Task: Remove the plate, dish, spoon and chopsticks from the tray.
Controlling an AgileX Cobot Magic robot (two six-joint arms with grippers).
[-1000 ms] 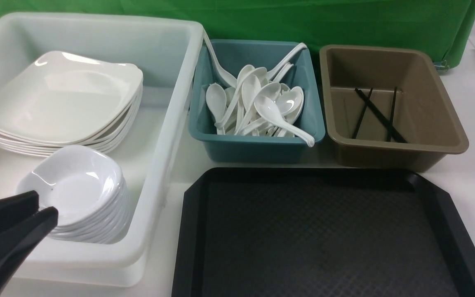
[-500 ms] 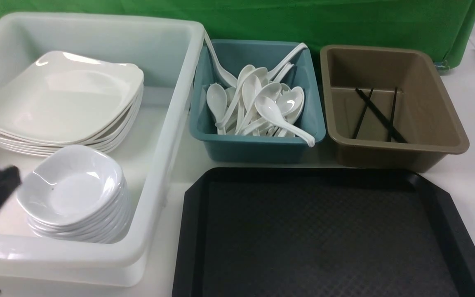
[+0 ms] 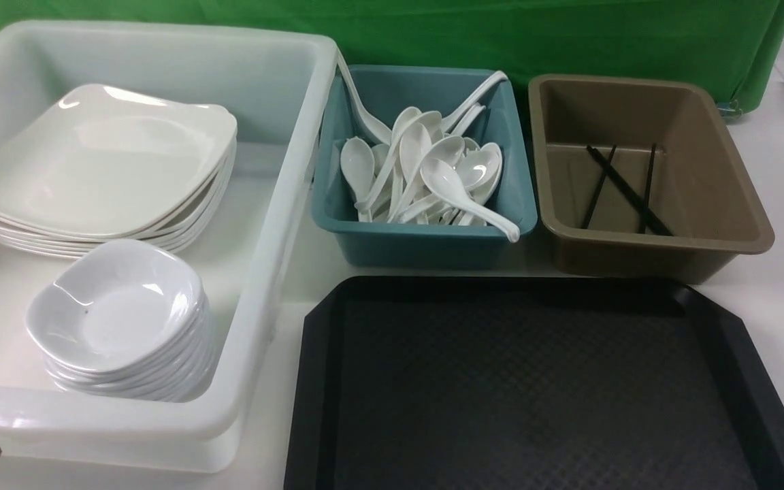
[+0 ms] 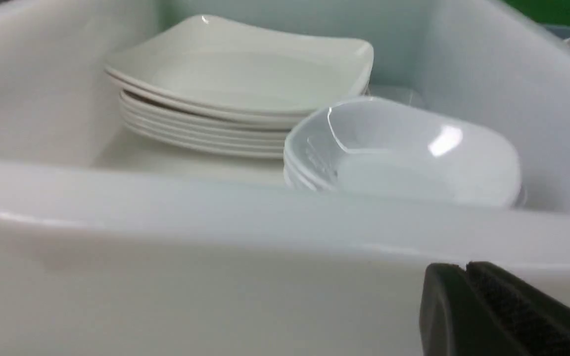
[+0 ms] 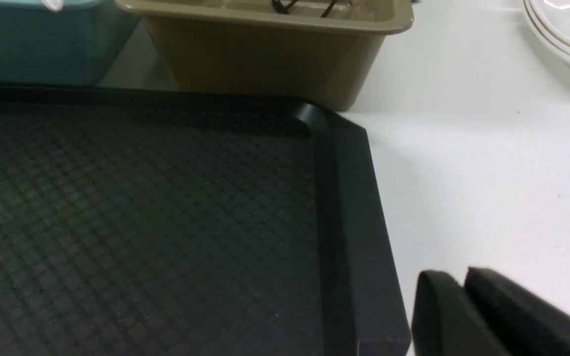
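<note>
Tray (image 3: 542, 381) lying bare, tableware sitting sorted in the bins behind it.

The plate (image 3: 103, 163) is topping a stack in the white tub (image 3: 283, 224), the dish (image 3: 116, 309) crowning a stack near it; the spoon (image 3: 460, 194) is lying on others in the teal bin (image 3: 426, 241), the chopsticks (image 3: 627, 190) in the brown bin (image 3: 705, 177). The left gripper (image 4: 465, 271) is hanging outside the tub, fingers pressed together; the right gripper (image 5: 463, 282) is hovering beside the tray's rim, fingers looking nearly together, though I cannot tell for sure.

L gripper (image 4: 465, 269): matte blk, textured pad | R gripper (image 5: 465, 277): same, blk, rounded tips
</note>
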